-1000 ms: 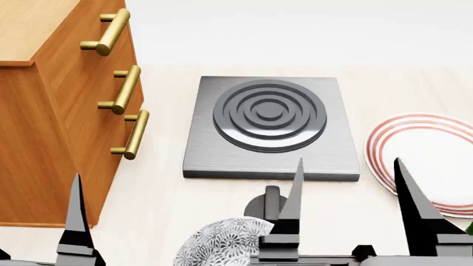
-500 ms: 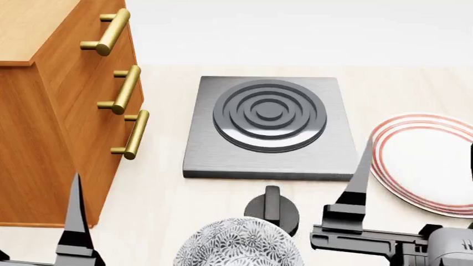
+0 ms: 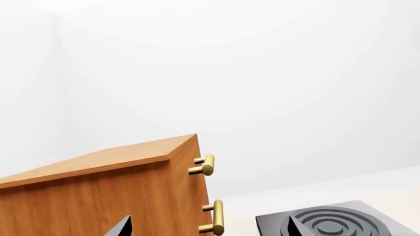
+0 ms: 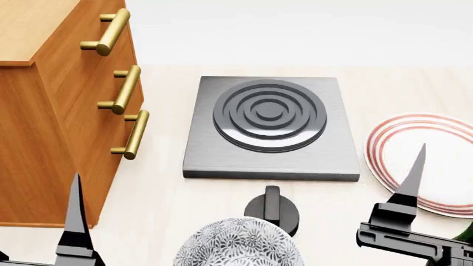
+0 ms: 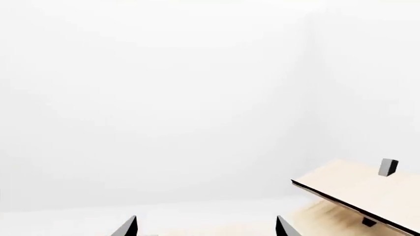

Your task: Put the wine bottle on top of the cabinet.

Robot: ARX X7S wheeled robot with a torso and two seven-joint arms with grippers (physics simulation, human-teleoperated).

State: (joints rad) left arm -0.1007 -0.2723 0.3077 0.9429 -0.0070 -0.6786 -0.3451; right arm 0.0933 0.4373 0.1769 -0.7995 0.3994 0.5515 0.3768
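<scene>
**Though barely in view, spotted: bottle right of hob**

Counted from the head view: one cabinet (image 4: 44, 138) left of the hob (image 4: 270, 130), orange-brown, with three brass handles (image 4: 126, 88) facing the hob. One black knob (image 4: 272, 208) just in front of the hob. One patterned bowl (image 4: 236, 244) nearer than the knob. One red-ringed plate (image 4: 436, 149) right of the hob.

One bottle (image 4: 468, 231), showing only as a dark green sliver at the frame's edge, right of the hob and nearer than the plate. Cannot tell its pose, nor whether touching the plate. Cork and label out of frame.

Two grippers. Left gripper (image 3: 208, 230): fingers spread wide, holding nothing, front-left of the hob beside the cabinet. Right gripper (image 5: 204, 228): fingers likewise apart and empty, front-right of the hob, one finger crossing the plate's rim in the head view.

One pale slanted rack (image 5: 357, 189), seen from the right wrist only; cannot place against the hob.
</scene>
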